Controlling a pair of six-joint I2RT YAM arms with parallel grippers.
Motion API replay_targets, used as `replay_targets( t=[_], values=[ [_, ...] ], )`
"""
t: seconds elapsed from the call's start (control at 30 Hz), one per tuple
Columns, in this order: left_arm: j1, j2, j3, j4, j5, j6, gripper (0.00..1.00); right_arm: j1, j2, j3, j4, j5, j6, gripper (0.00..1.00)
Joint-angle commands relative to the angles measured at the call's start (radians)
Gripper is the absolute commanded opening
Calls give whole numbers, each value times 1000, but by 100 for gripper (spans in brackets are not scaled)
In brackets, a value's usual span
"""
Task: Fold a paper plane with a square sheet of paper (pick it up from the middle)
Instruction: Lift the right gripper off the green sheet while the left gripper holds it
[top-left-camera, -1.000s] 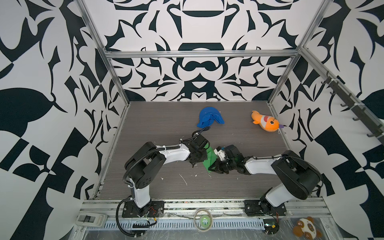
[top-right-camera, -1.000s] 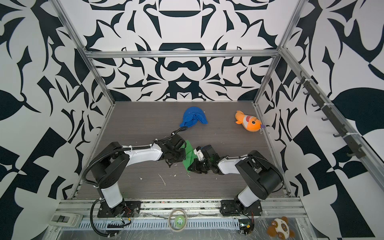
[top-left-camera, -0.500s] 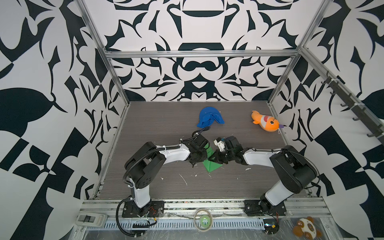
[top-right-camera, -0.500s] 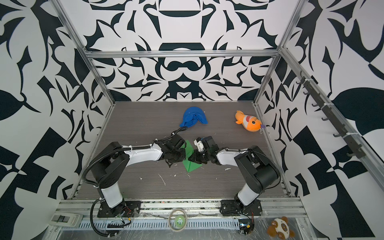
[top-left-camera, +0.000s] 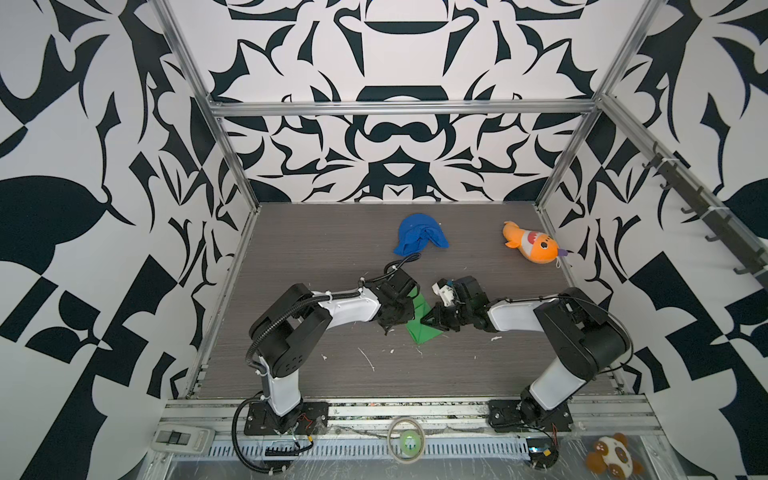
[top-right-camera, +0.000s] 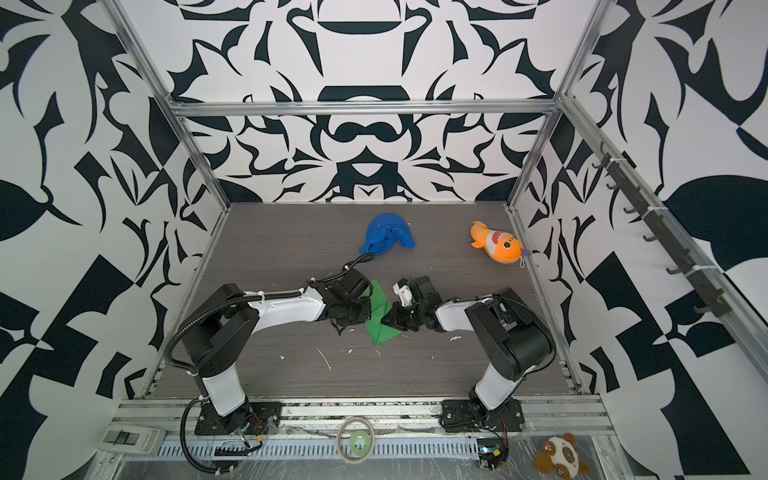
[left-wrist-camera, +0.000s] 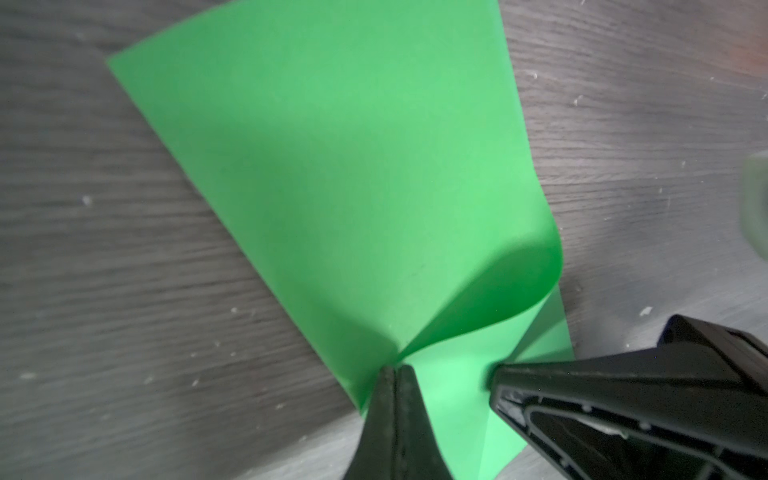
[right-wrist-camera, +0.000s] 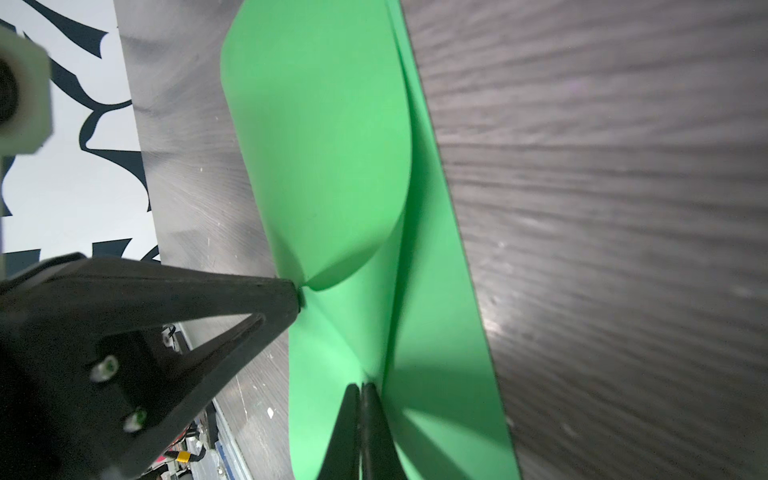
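The square sheet of paper (top-left-camera: 423, 330) (top-right-camera: 380, 326) is bright green and lies partly folded at mid-table. One flap curls up off it (left-wrist-camera: 498, 291) (right-wrist-camera: 332, 166). My left gripper (top-left-camera: 411, 312) (top-right-camera: 369, 309) (left-wrist-camera: 395, 369) is shut on the pinched root of that curl, and its black fingertip (right-wrist-camera: 293, 297) meets the flap. My right gripper (top-left-camera: 430, 320) (top-right-camera: 387, 318) (right-wrist-camera: 360, 386) is shut, and a raised crease of the sheet runs into its tips; its finger (left-wrist-camera: 582, 386) rests on the paper close beside the left one. No paper plane shows.
A blue cloth lump (top-left-camera: 419, 239) and an orange plush fish (top-left-camera: 532, 247) lie toward the back. White scraps (top-left-camera: 368, 359) dot the dark table in front of the sheet. On the front rail sit a tape roll (top-left-camera: 405, 440), a plush toy (top-left-camera: 611, 459) and a white switch box (top-left-camera: 183, 438).
My right gripper has swung from the sheet's front side toward the back, and the sheet that stood up between the grippers now lies lower and flatter. The left arm has barely moved.
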Motion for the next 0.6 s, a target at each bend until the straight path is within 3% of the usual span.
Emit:
replay_targets(
  t=[0.0,0.17,0.57],
  values=[
    [-1,39,-14,-73,-34,2,0,-3,-18,-18,-20,32,7,6],
    [-1,40,-12,-73,-31,6,0,-3,-95,36,-29,0,-15,6],
    [0,39,-10,-76,-31,8,0,-51,64,129,-30,-19,-51,6]
  ],
)
